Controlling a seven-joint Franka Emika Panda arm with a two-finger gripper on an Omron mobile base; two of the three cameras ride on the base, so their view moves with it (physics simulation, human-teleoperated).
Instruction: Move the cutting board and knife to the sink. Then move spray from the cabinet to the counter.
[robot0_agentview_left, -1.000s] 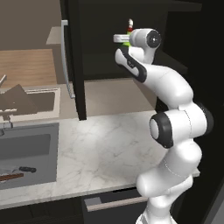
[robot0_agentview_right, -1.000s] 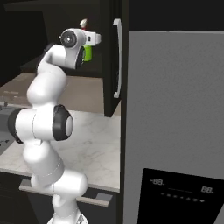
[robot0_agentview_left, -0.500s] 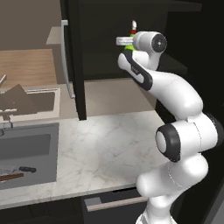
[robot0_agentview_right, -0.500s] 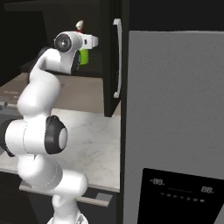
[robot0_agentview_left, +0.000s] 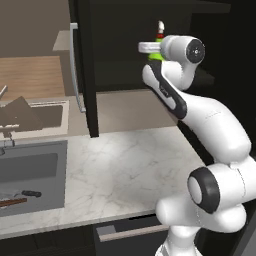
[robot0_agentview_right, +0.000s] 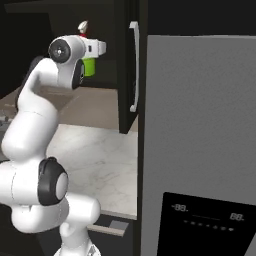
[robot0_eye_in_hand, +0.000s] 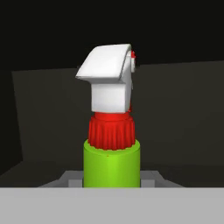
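Spray (robot0_eye_in_hand: 112, 162) upright inside open cabinet (robot0_agentview_left: 86, 70), well above counter (robot0_agentview_left: 125, 170); white nozzle and red collar on top, green body below. Gripper (robot0_agentview_right: 89, 59) at spray body, narrowly parted, fingers either side of bottle; firm grip cannot be told. Cabinet door stands open, silver bar handle (robot0_agentview_right: 133, 65) on it. Sink (robot0_agentview_left: 32, 175) left of cabinet, set in counter; knife (robot0_agentview_left: 30, 193) and cutting board (robot0_agentview_left: 11, 202) lie inside it.

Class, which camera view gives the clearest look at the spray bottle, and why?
The hand view: the spray sits centred and close, nozzle, red collar and green neck plain. The left base view shows its tip and a little of the green body behind the wrist; the right base view shows a green sliver and the tip.
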